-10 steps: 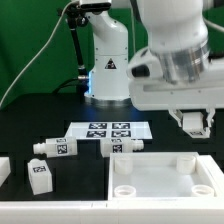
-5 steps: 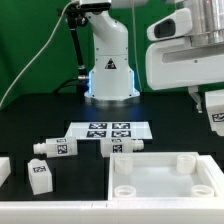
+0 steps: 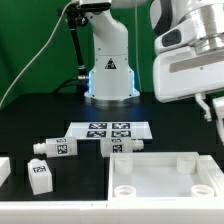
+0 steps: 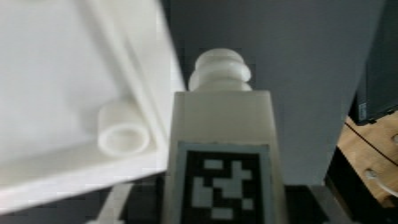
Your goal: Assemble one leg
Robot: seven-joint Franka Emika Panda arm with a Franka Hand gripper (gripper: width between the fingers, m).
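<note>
My gripper [image 3: 213, 107] is at the exterior view's right edge, above the table, shut on a white leg [image 3: 219, 112] that is mostly cut off by the frame. In the wrist view the gripper [image 4: 222, 214] holds this leg [image 4: 221, 125] lengthwise, its marker tag close to the camera and its narrower stub end [image 4: 221, 70] pointing away. The big white top [image 4: 71, 70] lies below beside the leg, with a round corner post [image 4: 119, 136] near it. The top [image 3: 165, 178] sits at the front right of the table.
Loose legs lie on the black table: one [image 3: 53, 148], one [image 3: 122, 146], one [image 3: 40, 175] and one at the left edge [image 3: 3, 170]. The marker board [image 3: 110, 129] lies behind them. The robot base [image 3: 108, 70] stands at the back.
The arm has swung from over the top toward the exterior view's right and upward, carrying the leg to the frame edge. The legs on the table have not moved.
</note>
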